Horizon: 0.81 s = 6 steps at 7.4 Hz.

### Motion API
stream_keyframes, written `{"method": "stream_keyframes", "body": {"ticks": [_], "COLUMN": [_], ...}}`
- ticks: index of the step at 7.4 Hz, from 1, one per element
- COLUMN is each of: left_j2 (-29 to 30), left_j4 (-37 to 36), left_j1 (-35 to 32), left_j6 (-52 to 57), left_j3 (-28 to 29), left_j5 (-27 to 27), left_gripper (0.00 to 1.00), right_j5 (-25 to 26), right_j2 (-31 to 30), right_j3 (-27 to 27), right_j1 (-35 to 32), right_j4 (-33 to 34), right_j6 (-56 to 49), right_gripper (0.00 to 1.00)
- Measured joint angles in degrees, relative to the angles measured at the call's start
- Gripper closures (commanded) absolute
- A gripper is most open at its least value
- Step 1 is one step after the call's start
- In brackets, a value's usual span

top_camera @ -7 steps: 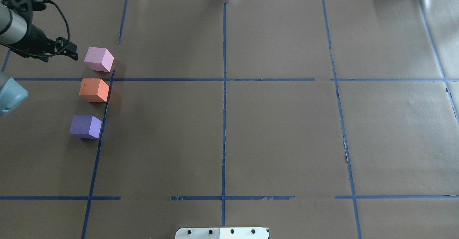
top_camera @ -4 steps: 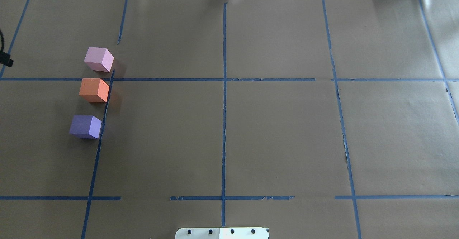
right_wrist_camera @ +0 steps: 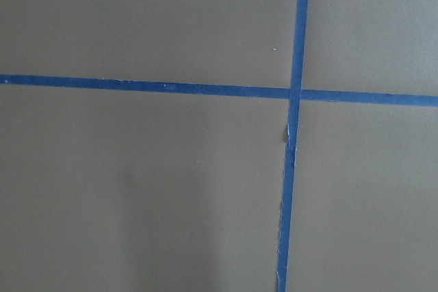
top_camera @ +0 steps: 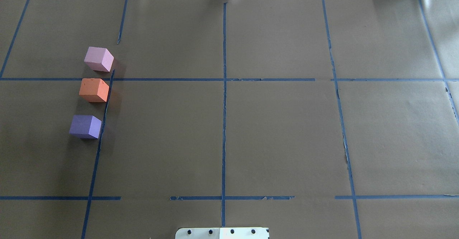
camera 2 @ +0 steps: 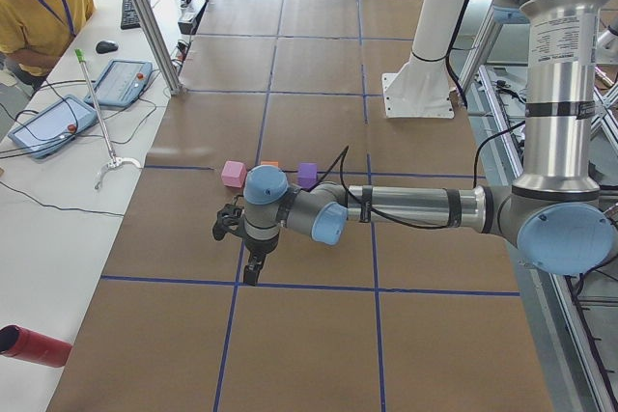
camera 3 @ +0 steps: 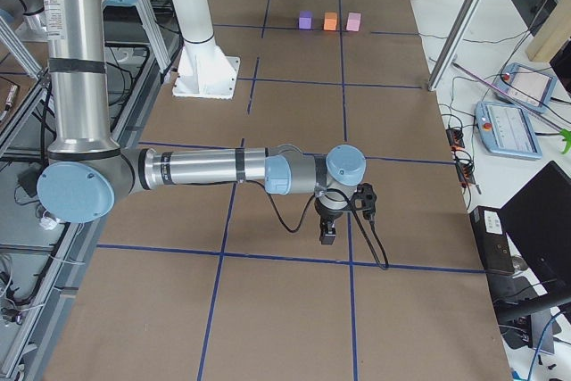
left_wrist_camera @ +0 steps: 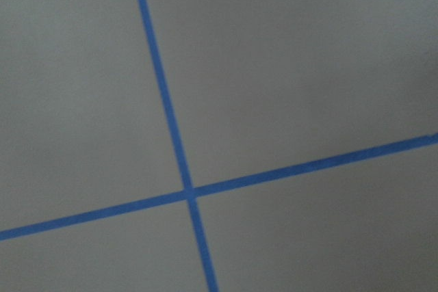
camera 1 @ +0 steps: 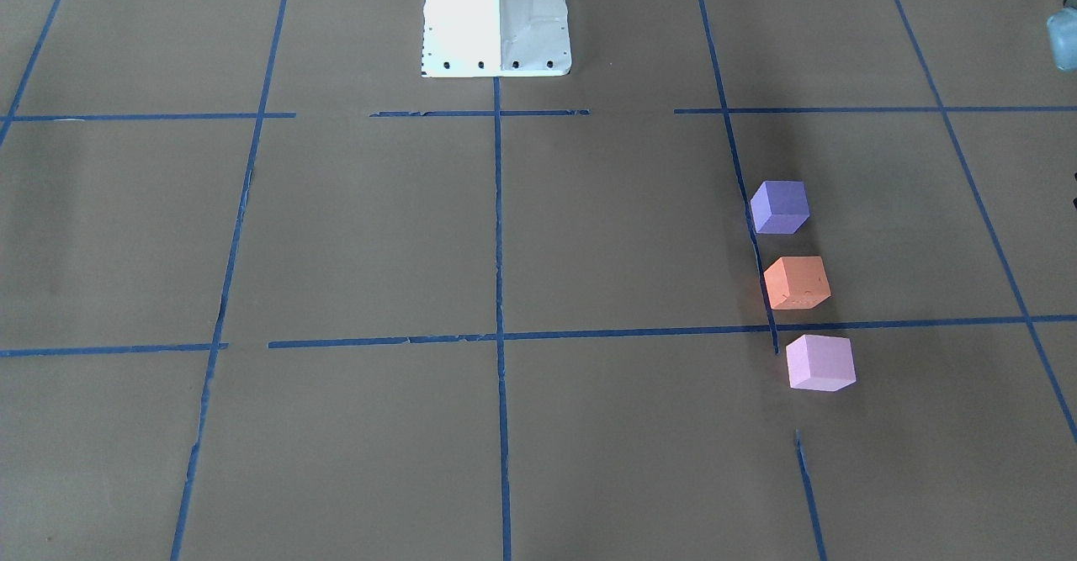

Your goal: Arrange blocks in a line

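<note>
Along tape (top_camera: 94, 167), pink cube (top_camera: 98, 58), dented orange cube (camera 1: 796, 282), violet cube (top_camera: 85, 126), left claw (camera 2: 252, 275), right claw (camera 3: 327, 238), spread unclear.

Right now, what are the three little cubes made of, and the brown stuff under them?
Orange cube: probably foam; matte, with small dents on one face.
Purple cube and pink cube: likely the same foam; dull, no shine, soft-looking edges.
Brown cover: looks like paper; flat and matte, with a slightly wavy far edge.

pink block (top_camera: 99, 59) | orange block (top_camera: 94, 90) | violet block (top_camera: 85, 126) | upright, apart, one line
</note>
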<state>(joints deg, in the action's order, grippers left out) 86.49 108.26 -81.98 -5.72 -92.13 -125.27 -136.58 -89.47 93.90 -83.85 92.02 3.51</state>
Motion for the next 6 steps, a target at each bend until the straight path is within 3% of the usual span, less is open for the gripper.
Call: {"method": "stream_keyframes", "body": {"ticks": [3,6], "left_j2": [1.0,1.4], "left_j4": [-6.5,-7.4], "left_j1": [-2.5,-4.4], "left_j6": [1.8,6.4], "left_j3": [0.0,0.1], "left_j5": [-2.5,-7.0], "left_gripper": [0.00,0.00], "right_j5": [0.0,0.0], "right_j2": [0.0,0.0], "right_j3": [0.0,0.0], "right_j1": [0.0,0.0], "right_j4": [0.0,0.0], "right_j6": [0.0,0.0], "right_gripper": [0.00,0.00]}}
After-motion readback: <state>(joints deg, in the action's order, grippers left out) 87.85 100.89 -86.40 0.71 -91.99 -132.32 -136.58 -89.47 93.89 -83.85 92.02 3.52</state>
